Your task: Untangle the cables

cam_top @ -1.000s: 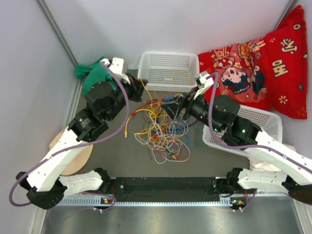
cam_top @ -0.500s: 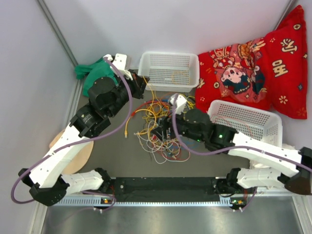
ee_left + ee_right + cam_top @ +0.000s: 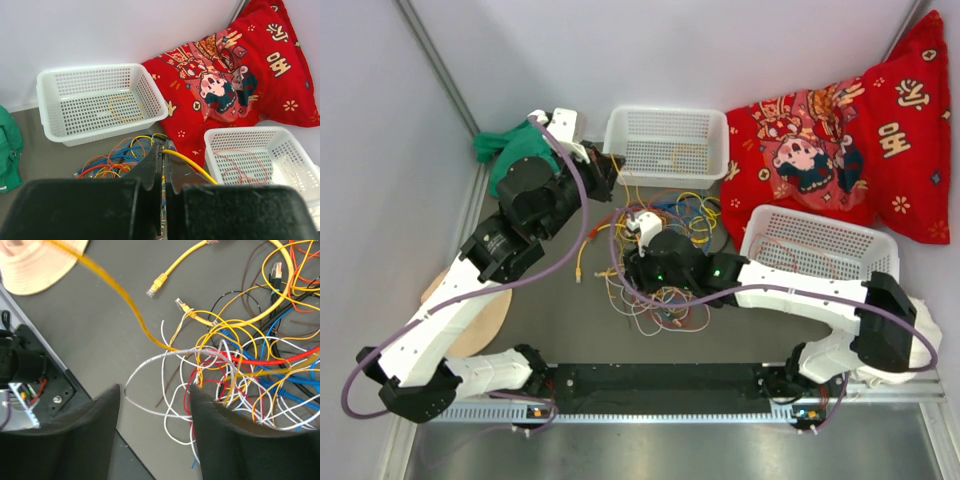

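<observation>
The cables (image 3: 672, 308) lie as a knotted heap of yellow, red, orange, blue and white wires in the middle of the grey table. They also show in the right wrist view (image 3: 240, 355) and the left wrist view (image 3: 112, 161). My left gripper (image 3: 604, 176) is by the near-left corner of the back basket. In the left wrist view it (image 3: 164, 148) is shut on a yellow cable (image 3: 197, 169) that runs off to the right. My right gripper (image 3: 626, 268) hangs over the left edge of the heap. In the right wrist view it (image 3: 152, 392) is open, with white wire loops (image 3: 150, 360) between its fingers.
A white basket (image 3: 665, 118) at the back holds a yellow wire loop. A second white basket (image 3: 865, 240) at right holds a thin red wire. A red cushion (image 3: 840, 140) lies at back right and a green cloth (image 3: 505, 150) at back left. A beige hat (image 3: 475, 315) lies at left. A black rail (image 3: 660, 385) runs along the front.
My right arm has moved down from above the back of the heap to over the heap's left side. My left gripper has shifted slightly back toward the far basket.
</observation>
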Tool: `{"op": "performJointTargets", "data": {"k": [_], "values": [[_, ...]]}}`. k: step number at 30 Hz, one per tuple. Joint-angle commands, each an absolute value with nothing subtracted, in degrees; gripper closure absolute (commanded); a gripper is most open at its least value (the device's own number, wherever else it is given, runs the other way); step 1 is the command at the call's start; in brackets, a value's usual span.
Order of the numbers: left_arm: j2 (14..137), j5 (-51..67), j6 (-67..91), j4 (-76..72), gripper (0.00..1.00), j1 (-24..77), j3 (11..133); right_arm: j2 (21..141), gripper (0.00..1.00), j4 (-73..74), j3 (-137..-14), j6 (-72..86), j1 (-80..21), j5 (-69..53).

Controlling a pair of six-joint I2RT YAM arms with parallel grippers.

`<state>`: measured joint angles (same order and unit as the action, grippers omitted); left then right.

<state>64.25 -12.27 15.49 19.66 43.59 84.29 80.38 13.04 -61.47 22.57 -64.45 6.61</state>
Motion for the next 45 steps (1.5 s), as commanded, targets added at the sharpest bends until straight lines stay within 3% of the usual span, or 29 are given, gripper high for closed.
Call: {"op": "performJointTargets", "data": {"k": [1, 4, 11, 19, 22, 23, 26, 32, 38, 45], "values": [[63.02, -12.39, 15.21, 18.45, 1.00, 43.59, 86.75, 82.88, 0.71, 7.65, -61.70, 24.87, -65.30, 9.05], [62.58, -14.85, 14.24, 19.77, 1.00, 43.59, 87.89, 83.06, 1.00, 10.97, -61.61, 26.10, -65.22, 13.43], [62.75, -24.51, 10.02, 17.93, 1.00, 43.59, 95.60, 76.73, 1.00, 12.66, -49.85, 32.06, -65.21, 18.63], [64.86, -24.09, 7.30, 14.59, 1.00, 43.59, 102.48, 72.60, 1.00, 12.92, -39.55, 37.53, -65.21, 17.58], [65.91, -23.12, 8.26, 15.47, 1.00, 43.59, 101.96, 71.90, 0.65, 14.23, -42.09, 36.65, -65.21, 17.93], [66.09, -22.94, 8.78, 16.43, 1.00, 43.59, 101.52, 70.85, 0.47, 15.80, -44.10, 36.48, -65.21, 18.71], [67.32, -23.81, 8.88, 17.75, 1.00, 43.59, 99.58, 68.65, 0.30, 19.67, -49.19, 35.69, -65.48, 20.64], [73.90, -25.50, 9.57, 22.67, 1.00, 41.93, 101.51, 60.83, 0.19, 28.73, -60.62, 33.93, -65.48, 25.92], [83.66, -14.53, 18.88, 22.51, 1.00, 33.50, 105.90, 53.09, 0.18, 33.75, -65.39, 32.61, -65.48, 28.21], [95.08, -10.38, 23.02, 13.28, 1.00, 26.72, 108.02, 48.17, 0.19, 33.58, -63.20, 32.52, -65.48, 27.60]]}}
